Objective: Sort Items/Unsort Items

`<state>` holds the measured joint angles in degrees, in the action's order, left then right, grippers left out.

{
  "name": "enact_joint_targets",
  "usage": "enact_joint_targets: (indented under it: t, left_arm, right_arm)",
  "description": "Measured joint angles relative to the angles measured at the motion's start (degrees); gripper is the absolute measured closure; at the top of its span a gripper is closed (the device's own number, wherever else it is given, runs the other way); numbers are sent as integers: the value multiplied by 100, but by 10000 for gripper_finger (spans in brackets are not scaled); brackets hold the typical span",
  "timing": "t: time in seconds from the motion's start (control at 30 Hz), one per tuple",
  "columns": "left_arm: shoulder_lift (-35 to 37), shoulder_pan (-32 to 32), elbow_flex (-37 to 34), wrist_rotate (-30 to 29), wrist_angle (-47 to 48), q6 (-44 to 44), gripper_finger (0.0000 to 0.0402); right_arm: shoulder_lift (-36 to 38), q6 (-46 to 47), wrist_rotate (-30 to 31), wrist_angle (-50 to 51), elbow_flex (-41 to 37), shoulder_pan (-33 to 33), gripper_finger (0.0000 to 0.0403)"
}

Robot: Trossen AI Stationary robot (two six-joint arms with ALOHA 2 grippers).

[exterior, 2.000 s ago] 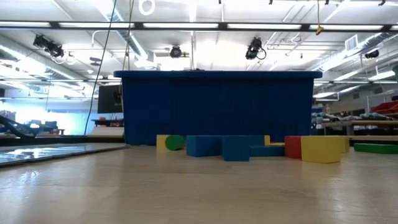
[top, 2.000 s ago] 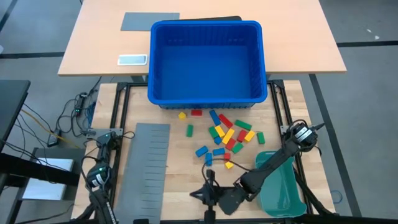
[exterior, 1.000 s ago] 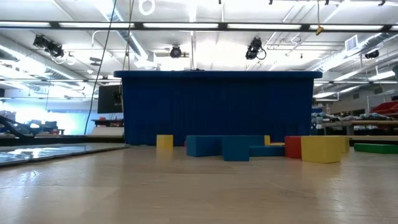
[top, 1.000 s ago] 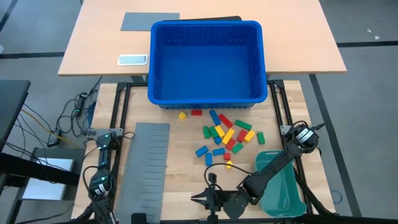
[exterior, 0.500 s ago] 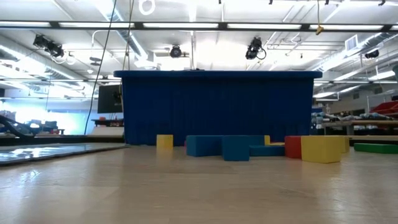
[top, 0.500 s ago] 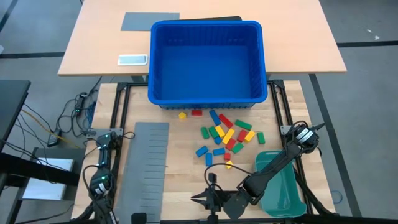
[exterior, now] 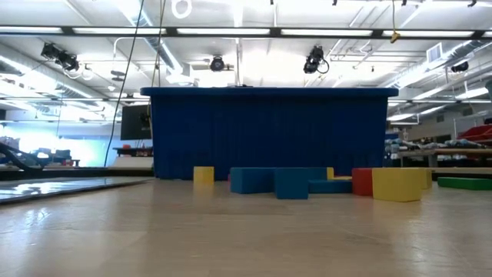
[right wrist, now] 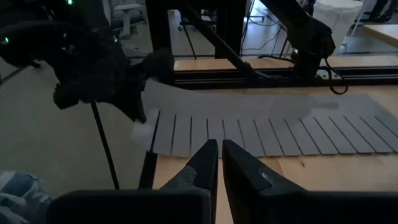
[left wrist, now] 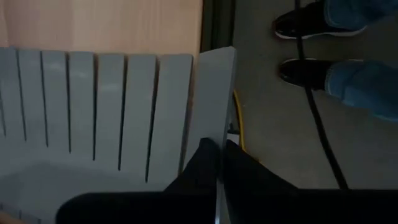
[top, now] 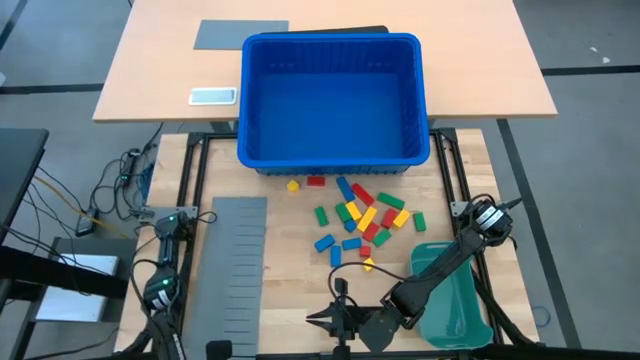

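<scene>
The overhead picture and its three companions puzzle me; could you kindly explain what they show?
It is a two-armed robot at a wooden table. One camera looks straight down, one sits at table height, and one rides on each wrist. On the table lie coloured toy blocks, a big blue bin, a green tray and a slotted grey sheet. The left gripper is shut on that sheet's edge, apparently lifting a corner. The right gripper is shut and empty, near the table's front edge.

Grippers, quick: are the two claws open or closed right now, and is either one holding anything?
Left gripper: closed, pinching the edge of the grey slotted sheet.
Right gripper: closed, holding nothing.
</scene>
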<state>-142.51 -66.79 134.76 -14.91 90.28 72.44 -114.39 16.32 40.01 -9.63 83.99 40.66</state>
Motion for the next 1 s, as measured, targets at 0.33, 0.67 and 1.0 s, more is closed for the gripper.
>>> enact_joint_targets:
  t: [0.33,0.67,1.0]
  left_arm:
    - [619,175,5,-305,-24,2,395]
    - [1152,412,13,-813,-53,-6,395]
    - [1572,526,24,-1245,-49,-83,395]
  right_arm:
    - [0,-101,-21,-33,0,0,361]
    - [0,-1471,-728,-552,0,7,303]
    - [-202,-1770,-1467,-926,5,-331,225]
